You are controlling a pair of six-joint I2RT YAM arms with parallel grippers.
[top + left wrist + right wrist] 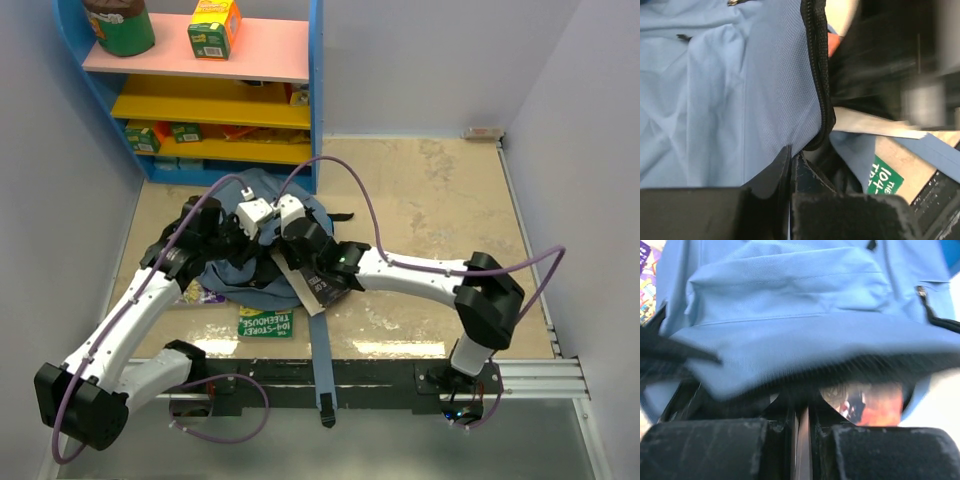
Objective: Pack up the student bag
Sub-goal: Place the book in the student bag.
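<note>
Top view: the student bag (240, 275), a soft slate-blue backpack, lies on the table (430, 200) just in front of a blue shelf unit (220, 102), and both arms converge over it. One long strap (323, 370) trails from the bag across the near table edge. A green book (265, 322) lies flat just beside the bag on its near side. A purple printed item (207, 295) shows partly beneath the left arm, at the bag's left edge. On the top shelf stand a green can (120, 25) and a yellow-green carton (215, 27).

Left wrist view: we see the left fingers (770, 180) clenched together, with a fold of the bag's blue fabric pinched between them. This fold lies next to the black zip (817, 75) that borders the opening. The green book shows at lower right, beyond the bag.

Right wrist view: the right fingers (780, 415) are drawn nearly together on a thin flat item (802, 435) seen edge-on in the slit between them. Just beside them an orange printed cover (860, 405) shows under the lip of the bag's opening. We cannot tell whether the gripped item and this cover are one thing. Above, the bag's front pocket (785, 285) fills the view.
</note>
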